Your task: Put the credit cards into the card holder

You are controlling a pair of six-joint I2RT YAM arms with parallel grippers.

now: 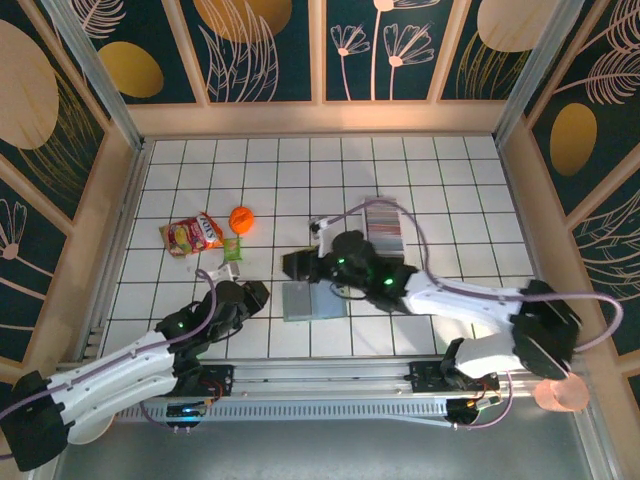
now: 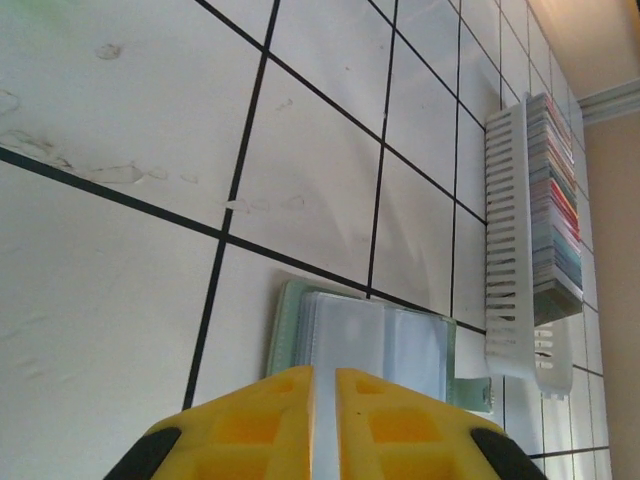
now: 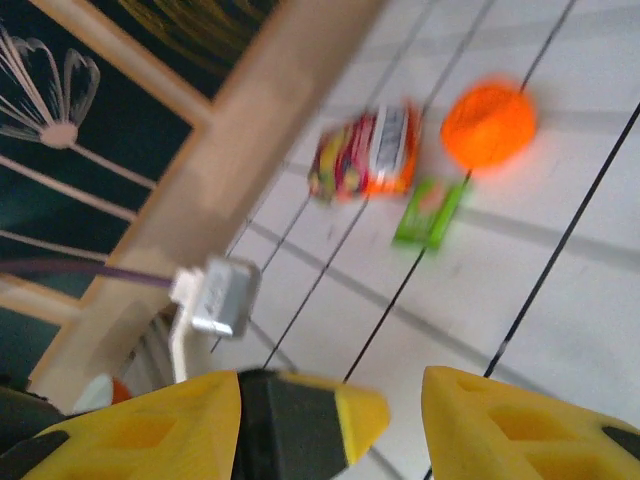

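Note:
The card holder (image 1: 312, 302) lies open on the tiles, sage-green rim around clear bluish sleeves (image 2: 400, 340). The credit cards (image 1: 385, 222) stand edge-on as a striped row (image 2: 552, 200) in a white slotted tray (image 2: 505, 250) beyond it. My left gripper (image 1: 258, 294) sits at the holder's left edge. Its yellow fingers (image 2: 324, 375) are nearly together with a thin slit, and I cannot tell whether a sleeve is pinched. My right gripper (image 1: 298, 266) hovers over the holder's far left corner, open (image 3: 330, 400) with no card between its fingers. That view is blurred.
A snack bag (image 1: 192, 234), an orange ball (image 1: 241, 218) and a small green packet (image 1: 232, 250) lie to the left, also seen in the right wrist view: bag (image 3: 365, 150), ball (image 3: 488, 122), packet (image 3: 430, 212). Wooden walls ring the tiled floor.

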